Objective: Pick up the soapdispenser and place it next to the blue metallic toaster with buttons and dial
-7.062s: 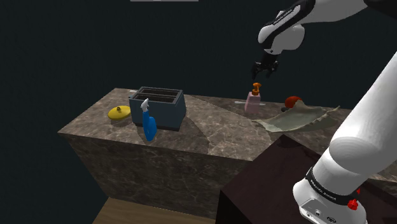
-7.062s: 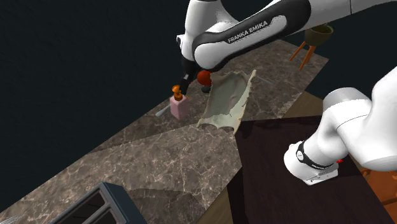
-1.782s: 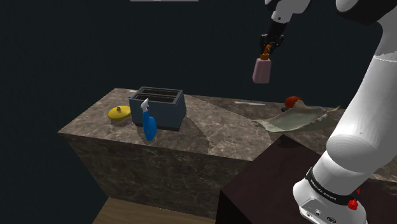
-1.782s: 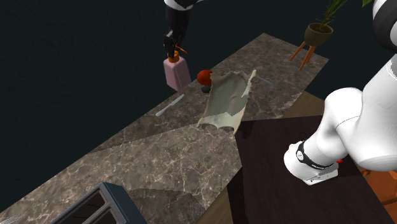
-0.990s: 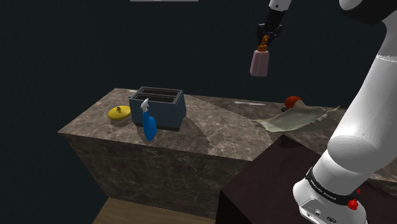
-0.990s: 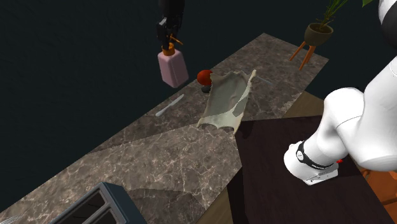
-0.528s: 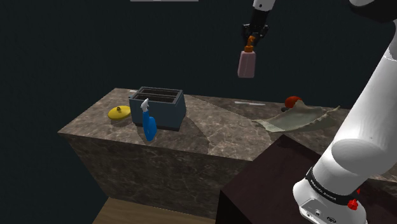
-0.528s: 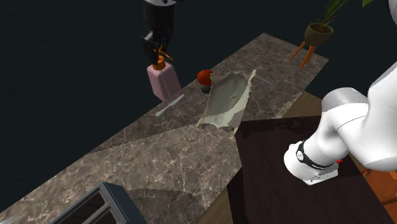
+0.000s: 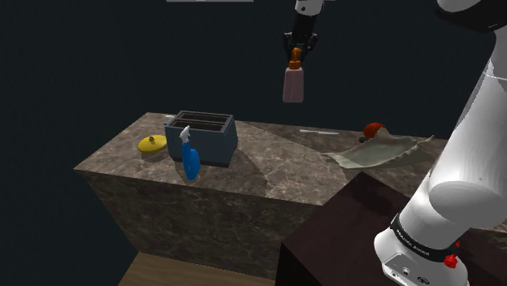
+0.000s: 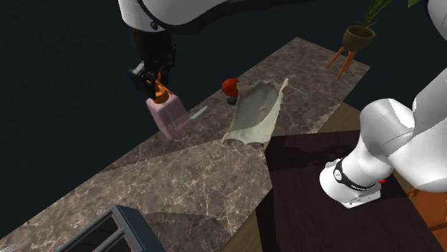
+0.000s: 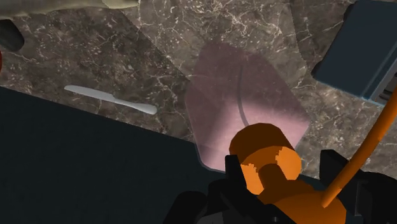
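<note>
The gripper hangs high above the tabletop. Its black fingers are closed on the orange pump head of the soap dispenser, one on each side of it. The dispenser has a pale pink body. It hangs below the gripper in the air, clear of the tabletop and tilted a little in the second exterior view.

In the wrist view the dispenser's pink body lies over the far edge of the marbled tabletop, with a black area beyond that edge. A pale knife lies flat along the same edge to one side, and a corner of the blue toaster shows on the other side.

In the shoulder view the toaster stands towards the tabletop's left end, well apart from the dispenser. A blue spray bottle stands just in front of the toaster, and a yellow thing lies near the left corner. Towards the right end lies a crumpled beige cloth, with a red thing at its far side.

In the second exterior view the gripper and dispenser sit over the knife's end, beside the cloth. A potted plant stands on the tabletop, near its far end.
</note>
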Robot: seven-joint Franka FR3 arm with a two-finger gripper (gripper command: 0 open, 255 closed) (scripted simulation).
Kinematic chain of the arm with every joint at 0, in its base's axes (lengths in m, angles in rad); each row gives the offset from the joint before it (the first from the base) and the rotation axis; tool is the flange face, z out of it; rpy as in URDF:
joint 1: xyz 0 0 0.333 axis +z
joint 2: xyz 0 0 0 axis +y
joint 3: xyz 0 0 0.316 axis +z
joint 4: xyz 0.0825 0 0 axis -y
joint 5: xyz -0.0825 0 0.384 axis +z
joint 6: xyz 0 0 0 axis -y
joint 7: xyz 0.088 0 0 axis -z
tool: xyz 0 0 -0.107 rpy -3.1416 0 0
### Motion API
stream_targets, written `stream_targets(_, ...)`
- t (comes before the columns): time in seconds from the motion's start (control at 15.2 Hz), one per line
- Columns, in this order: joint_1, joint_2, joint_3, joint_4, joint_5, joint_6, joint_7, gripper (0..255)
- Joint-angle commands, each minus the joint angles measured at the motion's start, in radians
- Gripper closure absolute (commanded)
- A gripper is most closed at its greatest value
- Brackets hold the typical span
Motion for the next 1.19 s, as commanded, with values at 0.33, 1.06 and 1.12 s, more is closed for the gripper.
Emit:
stream_targets(0.33,0.080,0.063,0.060,0.088,-0.017,-0.024,0.151,255)
stream_targets(1.06,0.120,0.106,0.087,0.040,-0.022,0.067,0.216,255)
stream_targets(1.12,0.120,0.107,0.087,0.027,-0.021,0.080,0.216,255)
